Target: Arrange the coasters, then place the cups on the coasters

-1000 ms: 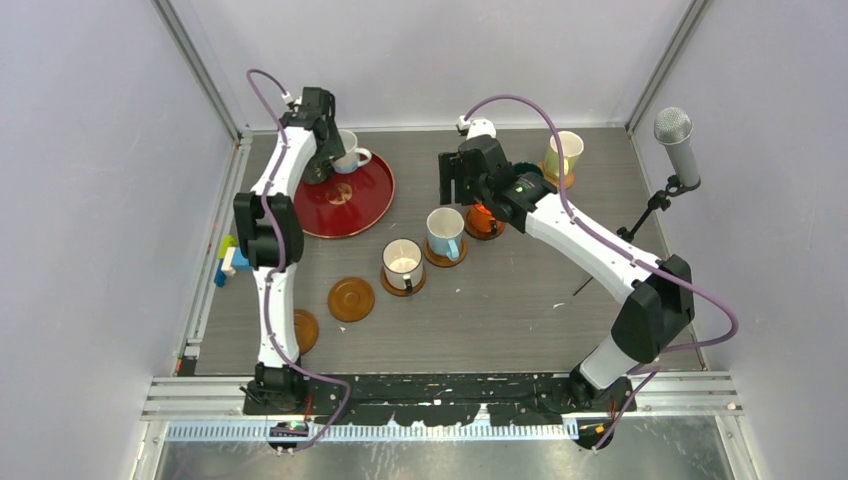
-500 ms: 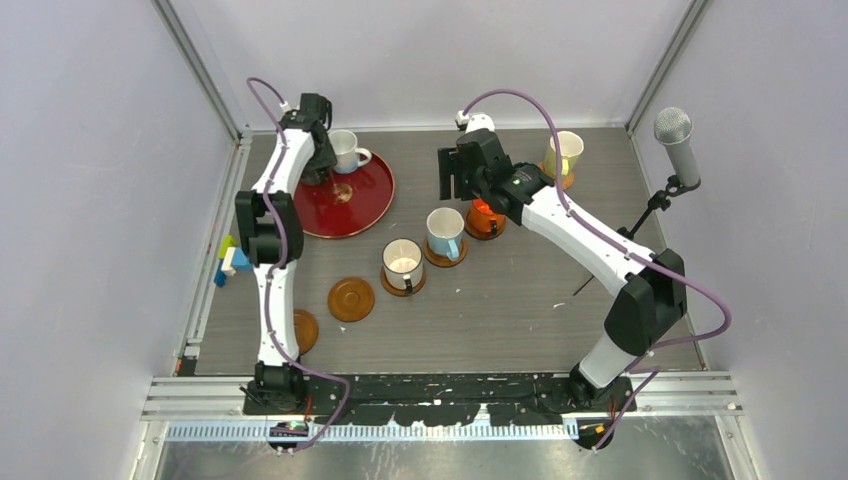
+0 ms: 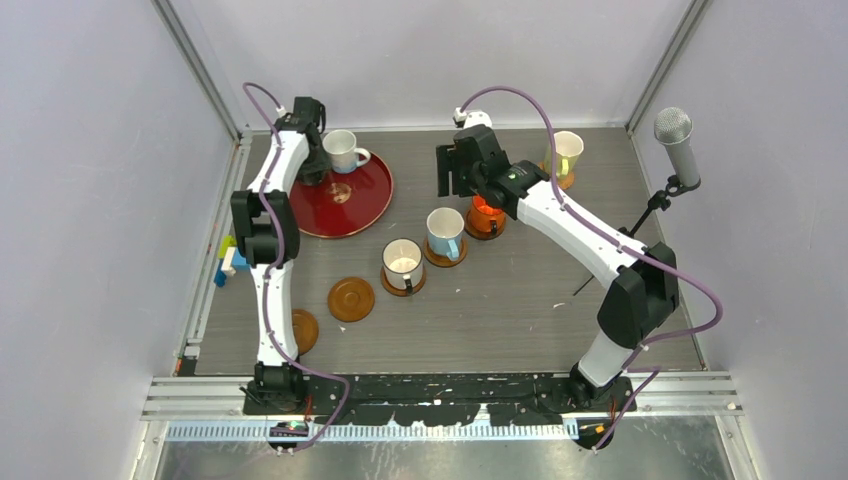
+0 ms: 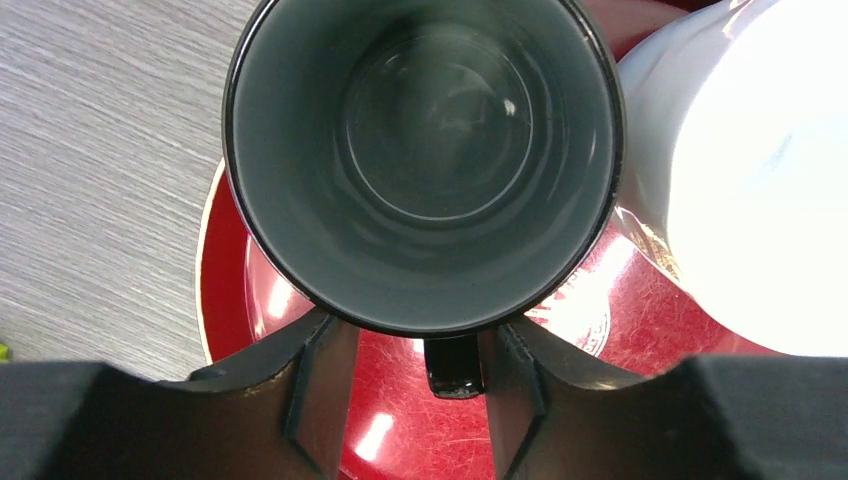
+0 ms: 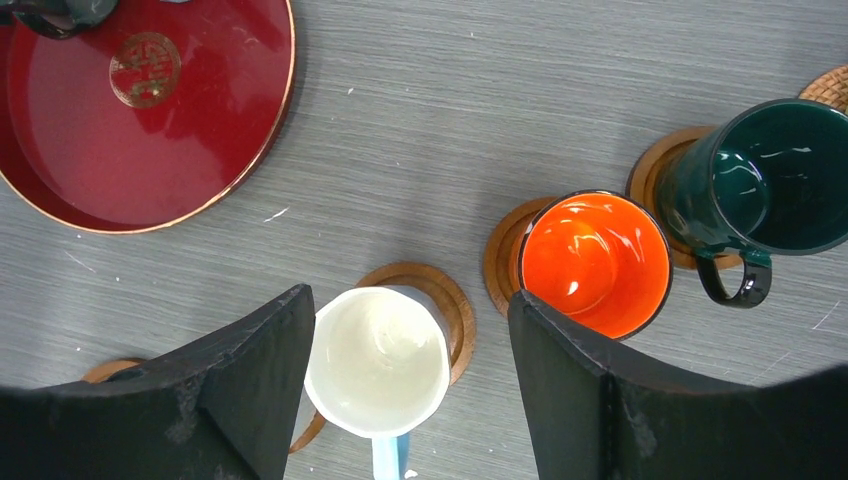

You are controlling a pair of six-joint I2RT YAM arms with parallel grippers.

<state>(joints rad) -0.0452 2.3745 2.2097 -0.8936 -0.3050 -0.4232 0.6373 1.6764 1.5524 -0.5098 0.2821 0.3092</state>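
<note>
On the red tray point(image 4: 620, 390), beside a white mug point(image 4: 740, 180), my left gripper point(image 4: 420, 345) straddles the dark grey-green mug point(image 4: 420, 150)'s handle, jaws half-closed, a gap showing on one side. My right gripper point(image 5: 410, 300) hangs wide open, empty, above the light blue mug point(image 5: 378, 365) on its coaster point(image 5: 452, 300).

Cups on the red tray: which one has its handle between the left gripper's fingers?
The dark grey-green cup, not the white cup beside it. Its black handle lies between the two fingers of the left gripper.
</note>
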